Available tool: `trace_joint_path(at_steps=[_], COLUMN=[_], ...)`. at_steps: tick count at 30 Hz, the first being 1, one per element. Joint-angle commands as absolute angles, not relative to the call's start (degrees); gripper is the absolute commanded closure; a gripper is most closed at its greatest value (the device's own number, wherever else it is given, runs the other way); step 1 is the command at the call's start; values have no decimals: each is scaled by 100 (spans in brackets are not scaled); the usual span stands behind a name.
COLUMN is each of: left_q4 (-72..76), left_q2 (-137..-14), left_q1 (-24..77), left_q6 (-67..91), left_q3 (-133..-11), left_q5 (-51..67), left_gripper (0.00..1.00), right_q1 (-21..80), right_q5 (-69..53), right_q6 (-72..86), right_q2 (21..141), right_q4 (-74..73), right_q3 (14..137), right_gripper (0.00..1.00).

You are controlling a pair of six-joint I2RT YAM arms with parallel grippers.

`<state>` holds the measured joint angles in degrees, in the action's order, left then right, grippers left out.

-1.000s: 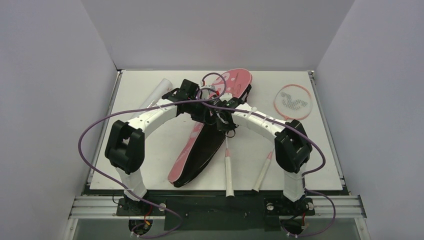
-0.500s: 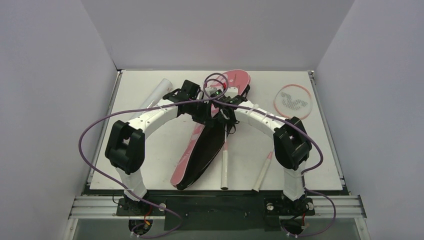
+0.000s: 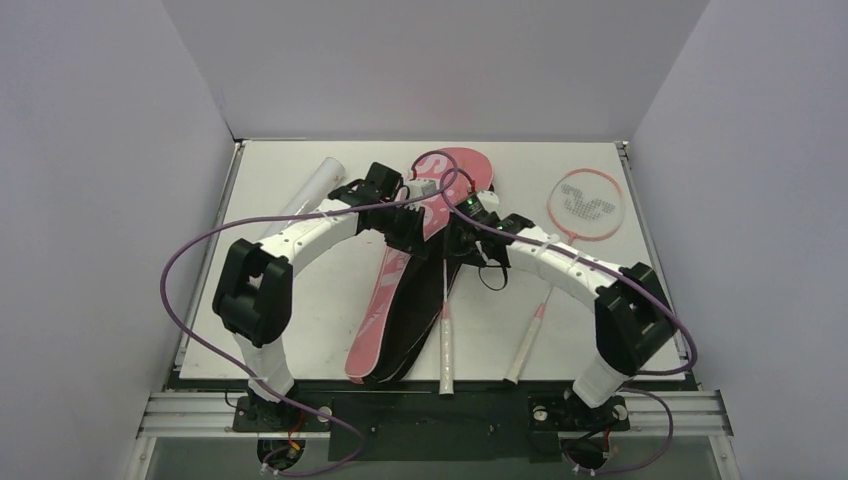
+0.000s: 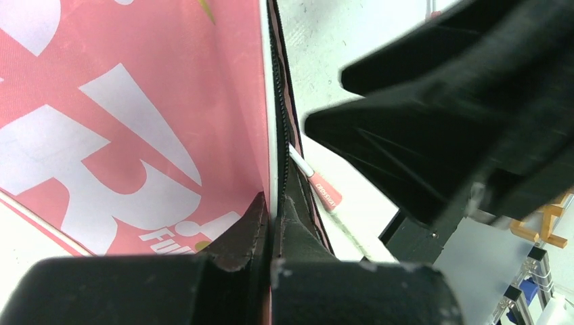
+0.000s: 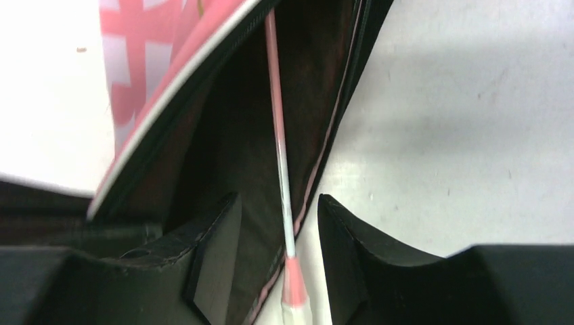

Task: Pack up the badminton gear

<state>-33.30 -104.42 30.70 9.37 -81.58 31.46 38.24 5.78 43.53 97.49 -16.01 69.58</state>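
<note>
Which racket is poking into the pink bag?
The middle racket: its shaft runs into the pink cover. The right racket lies wholly outside.

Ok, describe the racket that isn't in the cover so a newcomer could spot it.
On the white table, look right of the open pink cover. The loose racket lies there, its round head near the far right corner. Unlike the other racket, whose shaft runs into the cover, all of it lies outside.

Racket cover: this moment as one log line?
left gripper: shut on cover flap | right gripper: open astride first racket shaft, in cover | second racket: outside, on table
</note>
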Motion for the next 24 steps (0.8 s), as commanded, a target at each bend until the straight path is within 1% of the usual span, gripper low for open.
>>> trace_joint_path(at_steps=[1, 3, 5, 8, 9, 15, 17, 19, 24], left_q4=[-3040, -2950, -2865, -2793, -2790, -2704, -2669, -2634, -2590], left_q2=[-10485, -10530, -10578, -10720, -10788, -10956, -10910, -10869, -10770], left_q1=[3067, 3067, 3062, 3025, 2998, 2762, 2706, 2665, 2621], left_q6=[920, 911, 883, 858, 858, 1015, 1011, 1018, 1045], left_q3=[-8366, -8302, -8240, -8209, -8218, -8294, -8273, -8242, -8168], left_q5=[3383, 3338, 3255, 3187, 3148, 3162, 3168, 3188, 3250], left_gripper=[100, 100, 100, 100, 100, 100, 100, 100, 100], right_q1=[3825, 3843, 3842, 3688, 3580, 2248, 1735, 1185, 768], right_q5=[-164, -408, -310, 603, 710, 912, 939, 1063, 1465], right_q6=[4334, 4285, 4181, 4195, 4270, 4621, 4692, 4672, 4422], right_q2=[8943, 8750, 8545, 8293, 8206, 7751, 7655, 7700, 8611], right_q4=[-1250, -1100, -1180, -1862, -2008, -2387, -2428, -2448, -2839], right_q3=[6104, 5664, 5355, 5306, 5312, 5190, 5171, 5200, 5739], right_gripper=[59, 60, 60, 60, 60, 60, 57, 49, 47])
